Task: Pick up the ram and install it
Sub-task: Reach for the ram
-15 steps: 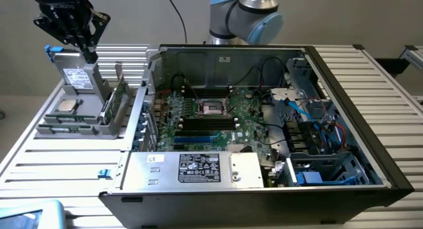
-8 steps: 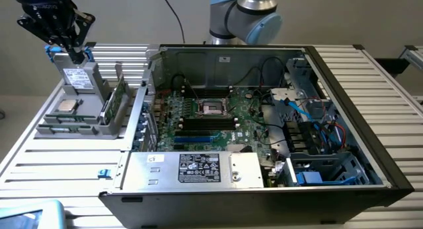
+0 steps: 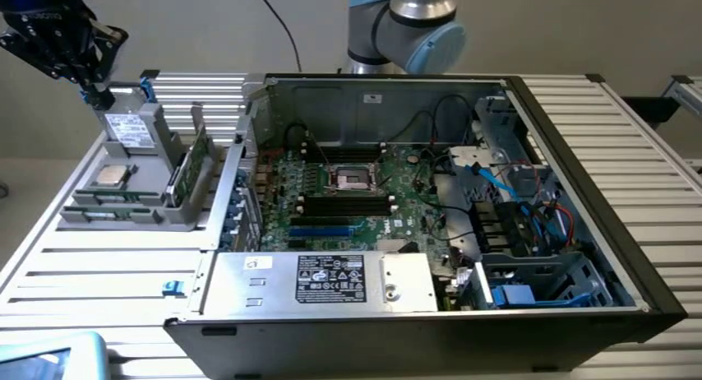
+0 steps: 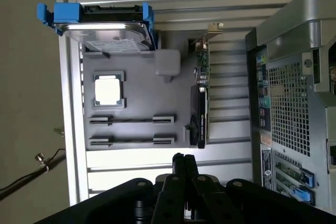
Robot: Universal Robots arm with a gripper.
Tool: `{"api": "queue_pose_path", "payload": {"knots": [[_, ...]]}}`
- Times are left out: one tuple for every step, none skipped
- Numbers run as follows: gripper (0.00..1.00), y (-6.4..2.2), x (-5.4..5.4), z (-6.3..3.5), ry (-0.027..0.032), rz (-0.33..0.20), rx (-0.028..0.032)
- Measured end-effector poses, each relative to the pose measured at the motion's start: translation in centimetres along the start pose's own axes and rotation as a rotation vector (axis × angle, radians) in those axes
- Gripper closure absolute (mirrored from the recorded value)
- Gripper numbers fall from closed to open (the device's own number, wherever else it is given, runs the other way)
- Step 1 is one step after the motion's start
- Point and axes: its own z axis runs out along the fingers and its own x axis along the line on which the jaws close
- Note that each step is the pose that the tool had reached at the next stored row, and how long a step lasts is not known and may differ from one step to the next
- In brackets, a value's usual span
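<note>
The black two-fingered gripper (image 4: 184, 160), its fingers pressed together on nothing, is held above the grey plastic parts tray (image 4: 137, 94), where the long thin green ram stick (image 4: 131, 120) appears to be stood on edge between clips, presumably for easy pinching.

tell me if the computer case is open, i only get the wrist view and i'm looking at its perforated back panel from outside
Observer: Yes. The black metal computer case is open on top, with the green motherboard exposed.
Operator: memory slots free?
Observer: The long black plastic slots beside the square processor socket look empty. I see no stick in them.
Operator: where's the arm's end relative to the case
Observer: The black gripper hangs outside the case at the exterior view's left, above the front part of the grey holder.
</note>
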Motion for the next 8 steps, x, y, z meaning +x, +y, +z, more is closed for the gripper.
{"api": "queue_pose_path", "payload": {"knots": [[0.89,-0.05,0.4,0.03,0.0001,0.0,0.0001],[0.89,-0.08,0.9,0.05,0.0001,0.0,0.0001],[0.89,-0.11,1.3,0.07,0.0001,0.0,0.0001],[0.89,-0.14,1.7,0.09,0.0001,0.0,0.0001],[0.89,-0.16,2.0,0.11,0.0001,0.0,0.0001],[0.89,-0.19,2.3,0.13,0.0001,0.0,0.0001],[0.89,-0.2,2.6,0.14,0.0001,0.0,0.0001],[0.89,-0.21,2.9,0.16,0.0001,0.0,0.0001]]}}
